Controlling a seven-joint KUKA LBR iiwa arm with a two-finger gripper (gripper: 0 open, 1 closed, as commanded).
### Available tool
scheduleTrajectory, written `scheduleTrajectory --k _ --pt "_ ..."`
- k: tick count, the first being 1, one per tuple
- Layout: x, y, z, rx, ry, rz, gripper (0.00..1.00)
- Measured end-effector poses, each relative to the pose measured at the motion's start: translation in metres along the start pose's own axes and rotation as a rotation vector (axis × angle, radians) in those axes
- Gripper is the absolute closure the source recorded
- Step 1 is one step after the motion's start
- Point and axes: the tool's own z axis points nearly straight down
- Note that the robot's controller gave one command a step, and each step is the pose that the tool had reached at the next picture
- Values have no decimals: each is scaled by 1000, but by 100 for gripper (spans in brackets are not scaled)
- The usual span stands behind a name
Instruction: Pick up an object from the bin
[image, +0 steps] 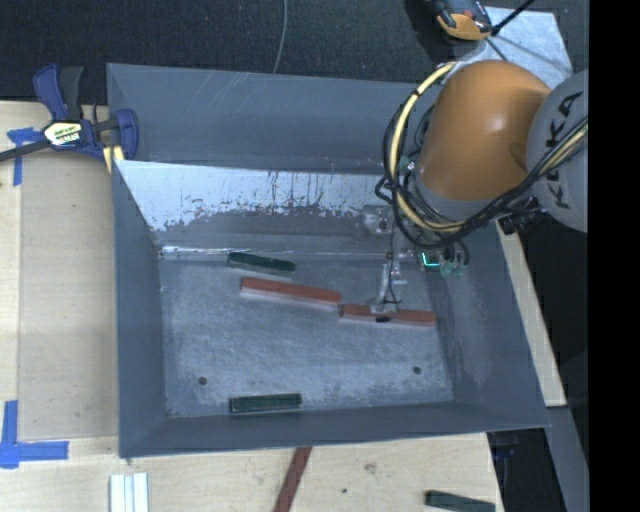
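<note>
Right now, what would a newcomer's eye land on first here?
The arm's orange cover at upper right dominates, the tool below it down at a reddish-brown stick on the floor of the grey bin, right of centre. A second brown stick lies just left; a dark green stick lies by the back wall, another green stick by the front.

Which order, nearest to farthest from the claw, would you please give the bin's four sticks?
1. Short brown stick, right side, under the claw.
2. Long brown stick, centre.
3. Back green stick, upper left.
4. Front green stick, by the near wall.
</note>
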Motion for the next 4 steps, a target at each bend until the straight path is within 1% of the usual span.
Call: scheduleTrajectory --k 1,2,3,4 --pt "-2 0 -4 0 -8 0 0" --pt "-8 21 36 1 -17 -27 0" --pt "-4 32 105 -1 -12 -13 0" --pt "-15 8 147 0 -9 24 100"
